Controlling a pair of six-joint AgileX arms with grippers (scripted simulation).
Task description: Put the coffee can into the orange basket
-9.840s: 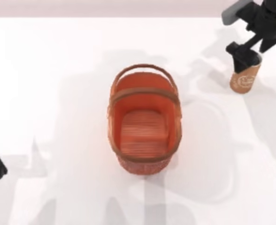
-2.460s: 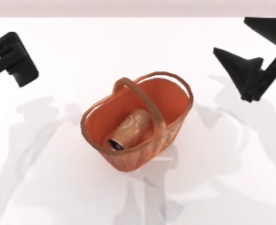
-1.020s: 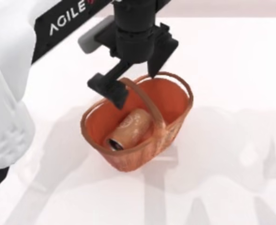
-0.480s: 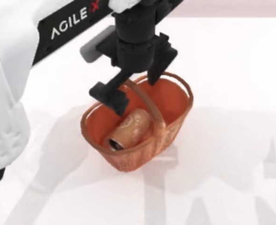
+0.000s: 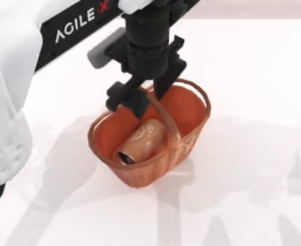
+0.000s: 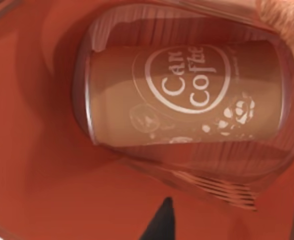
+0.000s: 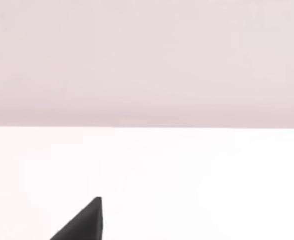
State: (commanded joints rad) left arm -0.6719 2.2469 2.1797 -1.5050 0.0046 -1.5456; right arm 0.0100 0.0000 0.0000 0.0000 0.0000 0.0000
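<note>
The coffee can lies on its side inside the orange basket at mid-counter. The left tool hangs over the basket's handle, its fingers spread either side of it, grasping nothing. The right tool's state cannot be told.

A rendered simulation scene: a plain white table against a featureless pale backdrop.

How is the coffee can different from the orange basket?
The coffee can is much smaller than the orange basket. The coffee can lies on its side, while the orange basket stands upright on the table. The coffee can is smooth with a pale round emblem; the orange basket is woven with a brown handle. Both are orange-toned, and the can rests inside the basket.
</note>
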